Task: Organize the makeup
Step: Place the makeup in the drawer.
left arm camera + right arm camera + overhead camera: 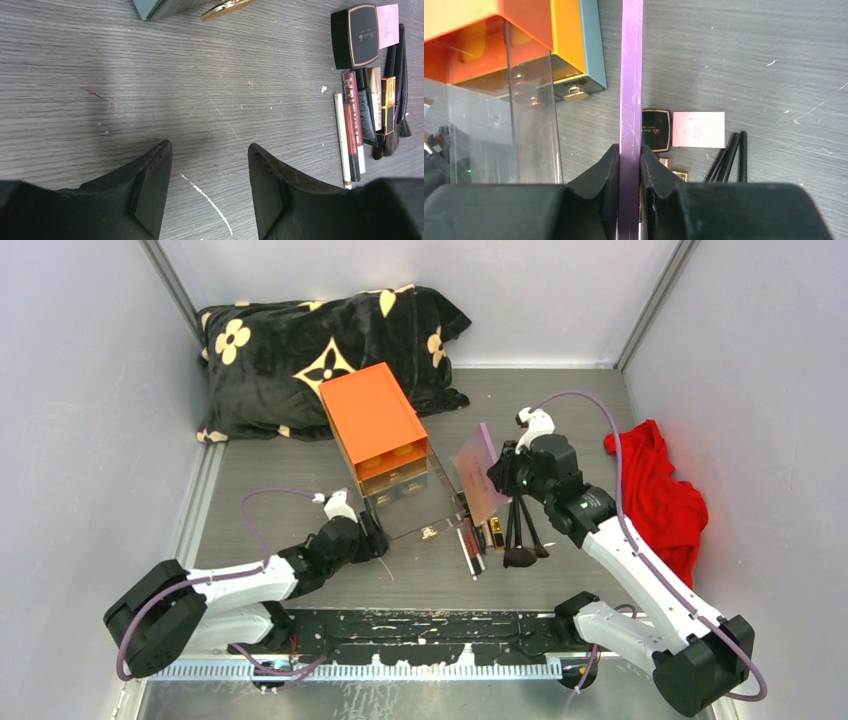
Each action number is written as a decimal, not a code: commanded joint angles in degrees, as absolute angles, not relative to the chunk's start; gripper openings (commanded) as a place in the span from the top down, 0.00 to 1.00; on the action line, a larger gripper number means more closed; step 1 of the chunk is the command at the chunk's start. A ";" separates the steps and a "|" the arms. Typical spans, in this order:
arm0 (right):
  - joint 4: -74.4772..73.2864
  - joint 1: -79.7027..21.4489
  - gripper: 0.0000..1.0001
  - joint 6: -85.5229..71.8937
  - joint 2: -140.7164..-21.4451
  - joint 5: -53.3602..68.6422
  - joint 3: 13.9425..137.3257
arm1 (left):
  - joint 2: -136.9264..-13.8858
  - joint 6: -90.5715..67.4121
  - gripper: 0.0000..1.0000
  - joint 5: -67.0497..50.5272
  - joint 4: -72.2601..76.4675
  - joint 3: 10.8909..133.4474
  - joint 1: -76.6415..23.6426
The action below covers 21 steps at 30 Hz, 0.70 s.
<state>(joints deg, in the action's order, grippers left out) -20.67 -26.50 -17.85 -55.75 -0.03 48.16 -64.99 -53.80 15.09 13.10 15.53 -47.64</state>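
Observation:
My right gripper (pixel 497 476) is shut on the flat pink-purple palette (pixel 477 474) and holds it on edge above the table, just right of the pulled-out clear drawer (pixel 408 506). In the right wrist view the palette (pixel 631 75) runs straight up between my gripper (pixel 629 151). Below it lie a black compact (pixel 656 130), a small pink card (pixel 698 129) and black brushes (pixel 730 159). My left gripper (pixel 377 540) is open and empty, low over bare table (pixel 210 150). The left wrist view shows the compact (pixel 358 35), a red tube (pixel 351 107), a gold tube (pixel 388 100) and brushes (pixel 400 75) in a row.
The orange-topped box (pixel 373 423) stands mid-table with its clear drawer open toward me; the box (pixel 499 30) and its drawer (pixel 504 115) sit left of the palette. A black flowered cushion (pixel 310 350) lies behind. A red cloth (pixel 662 490) lies at the right.

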 commanded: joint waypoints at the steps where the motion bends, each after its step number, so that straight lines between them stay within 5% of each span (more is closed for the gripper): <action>1: -19.33 -26.35 0.99 -15.10 -55.19 -2.46 56.01 | -62.29 -53.14 0.42 17.79 10.91 17.15 -47.83; 21: -30.08 -26.30 0.99 -8.74 -58.04 -2.88 75.82 | -58.42 -52.90 0.42 18.62 7.03 16.56 -47.87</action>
